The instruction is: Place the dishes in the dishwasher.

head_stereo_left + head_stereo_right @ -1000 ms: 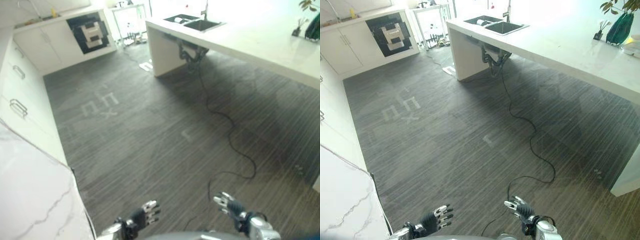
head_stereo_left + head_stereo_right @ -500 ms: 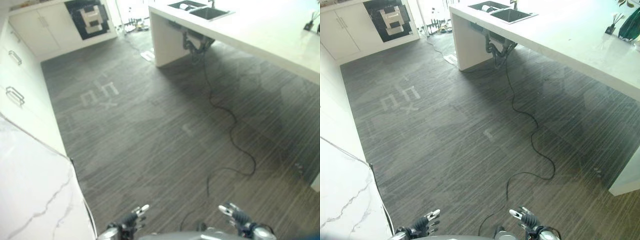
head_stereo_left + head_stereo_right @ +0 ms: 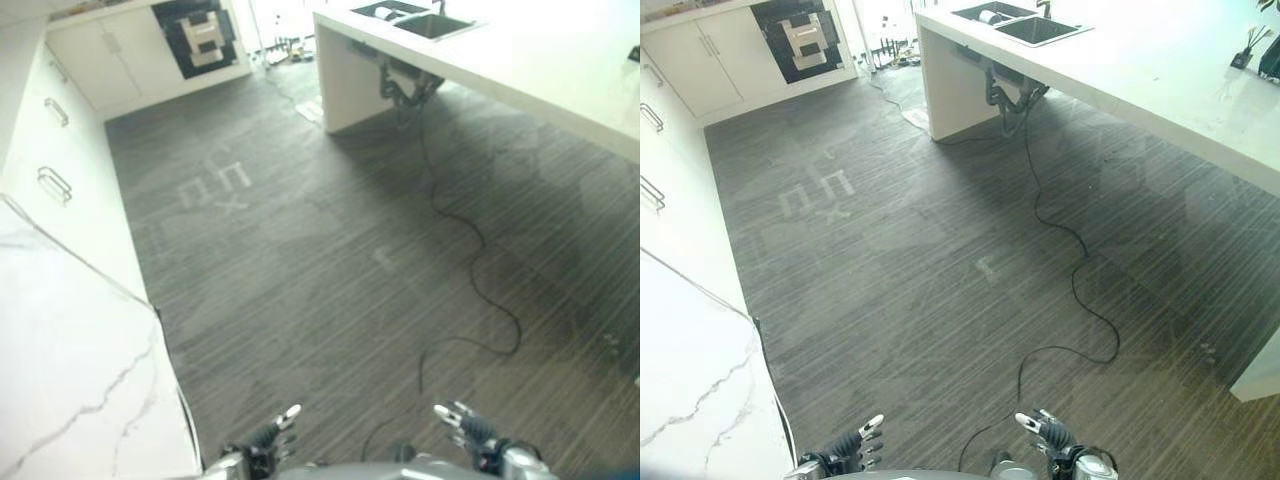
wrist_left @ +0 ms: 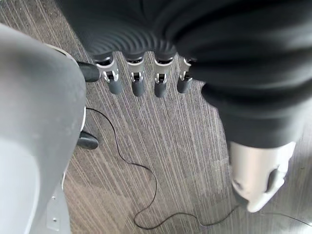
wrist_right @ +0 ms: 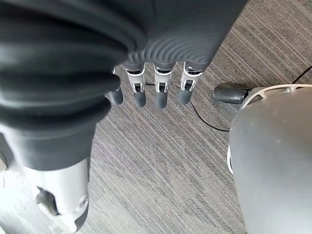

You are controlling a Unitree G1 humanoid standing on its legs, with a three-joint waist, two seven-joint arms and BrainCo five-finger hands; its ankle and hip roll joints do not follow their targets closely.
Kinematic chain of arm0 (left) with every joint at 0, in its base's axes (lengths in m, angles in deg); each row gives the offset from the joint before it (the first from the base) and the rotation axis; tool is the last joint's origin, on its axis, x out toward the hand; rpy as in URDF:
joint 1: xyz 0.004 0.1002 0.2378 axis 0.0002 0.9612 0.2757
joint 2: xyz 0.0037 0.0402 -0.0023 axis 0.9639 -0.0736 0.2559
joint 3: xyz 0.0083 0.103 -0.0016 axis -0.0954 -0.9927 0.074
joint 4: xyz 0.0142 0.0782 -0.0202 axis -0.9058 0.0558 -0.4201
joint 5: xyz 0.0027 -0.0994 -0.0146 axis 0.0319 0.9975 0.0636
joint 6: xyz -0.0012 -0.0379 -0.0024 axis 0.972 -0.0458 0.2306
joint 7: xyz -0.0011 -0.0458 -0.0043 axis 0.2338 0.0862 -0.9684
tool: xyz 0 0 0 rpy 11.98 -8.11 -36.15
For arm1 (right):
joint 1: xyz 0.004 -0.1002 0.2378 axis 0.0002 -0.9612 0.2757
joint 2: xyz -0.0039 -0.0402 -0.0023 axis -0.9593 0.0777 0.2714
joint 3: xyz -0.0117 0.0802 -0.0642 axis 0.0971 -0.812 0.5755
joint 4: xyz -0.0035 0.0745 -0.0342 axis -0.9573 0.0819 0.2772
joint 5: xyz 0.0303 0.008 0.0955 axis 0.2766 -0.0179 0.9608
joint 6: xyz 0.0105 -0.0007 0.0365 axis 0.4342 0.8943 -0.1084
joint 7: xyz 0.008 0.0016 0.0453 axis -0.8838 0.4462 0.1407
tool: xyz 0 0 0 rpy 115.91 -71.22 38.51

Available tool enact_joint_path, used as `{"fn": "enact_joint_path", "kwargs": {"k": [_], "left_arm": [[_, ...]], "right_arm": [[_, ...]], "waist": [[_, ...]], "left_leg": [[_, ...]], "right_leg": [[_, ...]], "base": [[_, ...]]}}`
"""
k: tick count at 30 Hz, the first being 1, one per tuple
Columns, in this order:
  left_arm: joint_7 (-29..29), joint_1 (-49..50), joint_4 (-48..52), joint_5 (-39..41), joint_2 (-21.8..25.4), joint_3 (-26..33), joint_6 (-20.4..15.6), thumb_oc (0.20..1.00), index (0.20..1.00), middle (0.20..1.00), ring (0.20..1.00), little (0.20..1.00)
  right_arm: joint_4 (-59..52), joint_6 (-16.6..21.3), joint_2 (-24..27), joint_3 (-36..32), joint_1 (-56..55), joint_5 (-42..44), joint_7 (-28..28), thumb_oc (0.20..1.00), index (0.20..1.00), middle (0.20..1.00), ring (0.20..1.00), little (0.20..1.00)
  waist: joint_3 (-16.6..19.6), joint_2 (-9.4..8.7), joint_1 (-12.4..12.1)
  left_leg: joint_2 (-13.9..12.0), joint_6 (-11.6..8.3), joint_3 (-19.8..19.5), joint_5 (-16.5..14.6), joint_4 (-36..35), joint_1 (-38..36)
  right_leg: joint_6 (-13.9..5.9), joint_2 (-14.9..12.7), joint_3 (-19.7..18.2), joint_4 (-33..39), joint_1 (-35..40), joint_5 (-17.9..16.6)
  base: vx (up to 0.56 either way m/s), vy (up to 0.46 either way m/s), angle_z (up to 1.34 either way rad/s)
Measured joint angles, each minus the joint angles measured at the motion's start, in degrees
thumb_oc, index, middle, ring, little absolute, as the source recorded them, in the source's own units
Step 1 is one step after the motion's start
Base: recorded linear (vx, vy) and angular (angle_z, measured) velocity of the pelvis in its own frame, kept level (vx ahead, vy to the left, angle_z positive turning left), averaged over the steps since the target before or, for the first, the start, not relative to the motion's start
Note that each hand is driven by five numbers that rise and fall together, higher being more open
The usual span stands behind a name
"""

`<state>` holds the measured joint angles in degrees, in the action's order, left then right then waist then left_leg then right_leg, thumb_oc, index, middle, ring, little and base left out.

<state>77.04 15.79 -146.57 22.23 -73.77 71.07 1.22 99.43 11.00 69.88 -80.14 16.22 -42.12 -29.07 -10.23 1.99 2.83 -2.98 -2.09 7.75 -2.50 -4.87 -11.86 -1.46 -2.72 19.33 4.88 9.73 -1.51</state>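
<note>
Hanging low over dark ribbed plank floor (image 3: 940, 250): left hand (image 3: 265, 445) and right hand (image 3: 470, 430), both empty, silver dark-tipped fingers straight and spread. Well ahead, long white counter (image 3: 1160, 90) with rectangular steel sink (image 3: 1035, 28); round dish-like item (image 3: 992, 16) in far basin, too small to identify. Black-fronted appliance (image 3: 805, 38) set in far white cabinets (image 3: 690, 70). Veined marble-look worktop (image 3: 60, 390) at left.

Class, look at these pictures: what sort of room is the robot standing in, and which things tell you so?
Most likely a kitchen: a sink set in a long white counter, white cabinets with handles along the left, and a dark built-in appliance at the far wall.
</note>
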Motion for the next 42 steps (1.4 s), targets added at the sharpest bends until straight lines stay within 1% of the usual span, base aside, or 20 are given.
{"fn": "enact_joint_path", "kwargs": {"k": [3, 6, 8, 9, 10, 15, 18, 20, 23, 24, 25, 27, 28, 30, 32, 33, 37, 38, 39, 42], "left_arm": [[0.02, -1.06, 0.1, 1.34, -0.3, 0.61, -1.31, 1.0, 1.0, 1.0, 1.0, 1.0], [0.11, -2.42, 1.21, 1.42, -0.86, 2.78, -3.75, 1.0, 1.0, 1.0, 1.0, 1.0], [1.02, -2.19, 2.41, 1.58, -0.83, 2.76, -5.04, 1.0, 1.0, 1.0, 1.0, 1.0], [1.36, -2.2, 2.28, 1.58, -0.89, 2.72, -5.52, 1.0, 1.0, 1.0, 1.0, 1.0], [1.46, -2.3, 2.29, 1.58, -0.91, 2.71, -5.68, 1.0, 1.0, 1.0, 1.0, 1.0], [2.4, -3.25, 2.29, 1.55, -0.53, 4.34, -5.28, 1.0, 1.0, 1.0, 1.0, 1.0], [2.46, -4.82, 2.2, 1.22, 0.27, 4.54, -5.27, 1.0, 1.0, 1.0, 1.0, 1.0], [2.47, -6.63, 2.3, 0.96, 0.91, 4.82, -4.84, 1.0, 1.0, 1.0, 1.0, 1.0], [2.48, -8.33, 2.33, 0.95, 1.9, 1.8, -4.57, 1.0, 1.0, 1.0, 1.0, 1.0], [2.36, -8.45, 2.52, 1.05, 2.47, 0.17, -4.57, 1.0, 1.0, 1.0, 1.0, 1.0], [2.17, -8.79, 3.63, 1.06, 3.31, -0.7, -4.47, 1.0, 1.0, 1.0, 1.0, 1.0], [1.73, -8.7, 4.81, 1.15, 3.87, -1.94, -4.74, 1.0, 1.0, 1.0, 1.0, 1.0], [1.74, -9.1, 5.02, 1.11, 4.31, -2.44, -4.64, 1.0, 1.0, 1.0, 1.0, 1.0], [1.77, -9.83, 5.17, 1.08, 4.09, -2.51, -4.49, 1.0, 1.0, 1.0, 1.0, 1.0], [2.03, -9.59, 5.14, 1.07, 2.08, -3.71, -4.38, 1.0, 1.0, 1.0, 1.0, 1.0], [2.49, -9.46, 2.82, 1.05, 1.75, -4.18, -4.5, 1.0, 1.0, 1.0, 1.0, 1.0], [2.55, -3.28, 1.75, 0.94, -0.24, -4.75, -5.3, 1.0, 1.0, 1.0, 1.0, 1.0], [2.48, -2.52, 1.66, 0.92, -1.03, -4.79, -5.24, 1.0, 1.0, 1.0, 1.0, 1.0], [2.4, -2.97, 1.56, 0.85, -1.23, -4.68, -5.03, 1.0, 1.0, 1.0, 1.0, 1.0], [2.54, -3.14, 1.59, -0.54, -1.43, -4.04, -4.95, 1.0, 1.0, 1.0, 1.0, 1.0]], "right_arm": [[-0.63, 0.02, 0.16, 0.02, 0.42, 0.1, -0.13, 1.0, 1.0, 1.0, 1.0, 1.0], [-1.78, 0.34, 0.17, 0.13, 3.58, 0.21, -0.06, 1.0, 1.0, 1.0, 1.0, 1.0], [-1.69, 0.5, 0.32, 0.16, 5.14, 0.2, -0.15, 1.0, 1.0, 1.0, 1.0, 1.0], [-1.72, 0.63, 0.23, 0.26, 5.69, 0.2, -0.28, 1.0, 1.0, 1.0, 1.0, 1.0], [-1.69, 0.62, 0.28, 0.42, 5.31, 0.2, -0.34, 1.0, 1.0, 1.0, 1.0, 1.0], [-1.61, 0.41, 2.0, 2.49, 3.57, 1.17, -0.7, 1.0, 1.0, 1.0, 1.0, 1.0], [-0.44, 0.51, 0.73, 2.19, 5.08, 1.2, -0.46, 1.0, 1.0, 1.0, 1.0, 1.0], [-0.77, 0.48, -1.33, -0.49, 5.04, 1.48, -0.68, 1.0, 1.0, 1.0, 1.0, 1.0], [-4.12, 0.53, -2.21, -1.13, 5.0, 2.26, -0.43, 1.0, 1.0, 1.0, 1.0, 1.0], [-6.97, 0.51, -2.29, -0.88, 4.88, 2.25, 0.13, 1.0, 1.0, 1.0, 1.0, 1.0], [-8.61, 0.45, -2.65, -0.49, 4.89, 2.25, 0.28, 1.0, 1.0, 1.0, 1.0, 1.0], [-9.26, 0.37, -2.36, 1.55, 5.15, 2.26, 0.56, 1.0, 1.0, 1.0, 1.0, 1.0], [-9.54, 0.45, -2.3, 1.86, 5.15, 2.31, 0.67, 1.0, 1.0, 1.0, 1.0, 1.0], [-9.48, 0.51, -1.43, 1.69, 4.82, 2.5, 0.73, 1.0, 1.0, 1.0, 1.0, 1.0], [-9.43, 0.59, 1.53, 1.67, 3.67, 4.29, 0.62, 1.0, 1.0, 1.0, 1.0, 1.0], [-8.68, 1.24, 1.78, 0.99, 3.83, 4.43, 0.43, 1.0, 1.0, 1.0, 1.0, 1.0], [-6.76, 1.04, 0.85, 0.99, -0.49, 4.42, 0.51, 1.0, 1.0, 1.0, 1.0, 1.0], [-6.77, 0.97, 0.7, 0.93, -1.41, 4.47, 0.6, 1.0, 1.0, 1.0, 1.0, 1.0], [-6.64, 0.94, 0.76, 0.96, -0.61, 4.49, 0.84, 1.0, 1.0, 1.0, 1.0, 1.0], [-7.49, 1.5, 1.25, 0.94, 2.92, 4.56, 1.44, 1.0, 1.0, 1.0, 1.0, 1.0]], "waist": [[-0.49, 0.63, 0.23], [-3.4, -0.82, -0.4], [-4.43, 0.39, -0.78], [-5.16, 1.8, -0.6], [-5.27, 1.84, -0.6], [-6.31, 0.51, -0.49], [-8.56, -3.32, -1.71], [-9.54, -5.71, -2.39], [-8.6, -3.77, -3.12], [-8.33, -2.79, -2.99], [-8.01, -2.21, -2.96], [-7.15, -0.62, -2.92], [-7.08, -0.27, -2.03], [-7.02, -0.38, -0.34], [-6.99, -0.66, 0.83], [-7.03, -1.43, 3.16], [-4.3, -1.15, 5.24], [-2.97, -0.52, 5.34], [-2.97, -0.07, 5.06], [-2.26, 1.41, 4.69]], "left_leg": [[-0.33, -0.91, -1.38, 0.12, 5.99, 4.39], [-1.17, -2.67, 0.61, 0.17, 32.32, 20.72], [-3.69, -3.96, 1.51, 1.53, 22.55, 22.56], [-6.59, -5.63, 0.65, 5.12, 10.44, 21.78], [-7.6, -6.26, 0.41, 6.93, 6.8, 21.89], [-9.44, -6.01, 2.78, 8.67, 4.39, 21.26], [-3.92, 0.02, 4.43, 13.11, 3.33, 16.6], [-1.06, 2.48, 5.53, 10.22, 7.52, 16.01], [1.12, 5.68, 6.84, 3.44, 11.63, 13.89], [2.32, 7.38, 7.15, 2.72, 10.51, 12.38], [3.54, 8.93, 7.22, 1.79, 9.55, 11.01], [4.13, 9.71, 6.2, 1.23, 6.0, 7.67], [4.06, 9.41, 4.85, 1.23, 4.51, 6.46], [4.84, 8.41, 2.52, 0.67, 3.8, 5.47], [7.04, 6.68, 0.82, -1.8, 3.35, 2.74], [8.48, 7.57, -1.91, -4.14, 4.15, 1.41], [7.42, 8.07, -5.1, -12.55, 8.32, -4.59], [6.14, 7.21, -7.11, -14.41, 9.88, -5.98], [4.77, 6.21, -7.31, -14.38, 14.13, -6.13], [2.09, 0.49, -6.99, -11.0, 21.33, -5.94]], "right_leg": [[0.44, 0.63, -0.65, -1.14, -1.39, 2.3], [4.29, -0.58, -3.57, -1.6, -2.05, 2.84], [4.12, 0.74, -3.5, -1.67, -1.29, 3.44], [4.98, 3.25, -3.58, -1.43, 0.6, 4.15], [5.18, 4.16, -3.65, -1.19, 1.5, 4.69], [2.2, 4.3, -4.9, -5.03, 5.27, 9.11], [-1.45, -1.1, -7.02, -6.2, 7.66, 11.54], [-2.59, -4.32, -6.58, -8.23, 8.86, 10.76], [-2.95, -9.28, -6.12, -28.85, 1.12, 7.61], [-5.35, -12.96, -5.85, -40.77, -4.85, 3.44], [-5.84, -14.95, -5.99, -51.13, -10.99, 3.8], [-5.34, -10.14, -6.54, -53.63, -17.91, 10.54], [-3.83, -4.66, -7.05, -47.21, -19.85, 13.69], [-0.91, -0.16, -6.37, -34.26, -22.16, 14.45], [-1.01, -0.35, -6.46, -15.51, -27.33, 9.33], [-4.38, -2.17, -9.22, -10.95, -29.71, 4.63], [-4.9, -3.52, -10.48, -19.08, -30.68, 1.23], [-2.95, -2.31, -9.9, -20.3, -27.86, 0.63], [3.26, -0.71, -9.83, -20.6, -25.47, -1.62], [6.08, 2.73, -8.87, -21.35, -20.43, 3.85]], "base": [[-0.05, -0.06, 0.38], [0.18, 0.056, 0.31], [0.33, 0.138, -0.03], [0.49, 0.202, -0.12], [0.53, 0.242, -0.21], [0.41, 0.297, -0.2], [0.38, 0.319, -0.32], [0.33, 0.419, -0.01], [0.26, 0.384, -0.05], [0.22, 0.191, 0.02], [0.25, 0.104, 0.01], [0.24, -0.003, 0.18], [0.21, -0.048, 0.51], [0.26, -0.065, 0.8], [0.55, -0.135, 0.71], [0.65, -0.194, 0.72], [0.41, -0.204, 0.47], [0.36, -0.178, 0.95], [0.36, -0.159, 0.72], [0.38, -0.201, 0.01]]}}
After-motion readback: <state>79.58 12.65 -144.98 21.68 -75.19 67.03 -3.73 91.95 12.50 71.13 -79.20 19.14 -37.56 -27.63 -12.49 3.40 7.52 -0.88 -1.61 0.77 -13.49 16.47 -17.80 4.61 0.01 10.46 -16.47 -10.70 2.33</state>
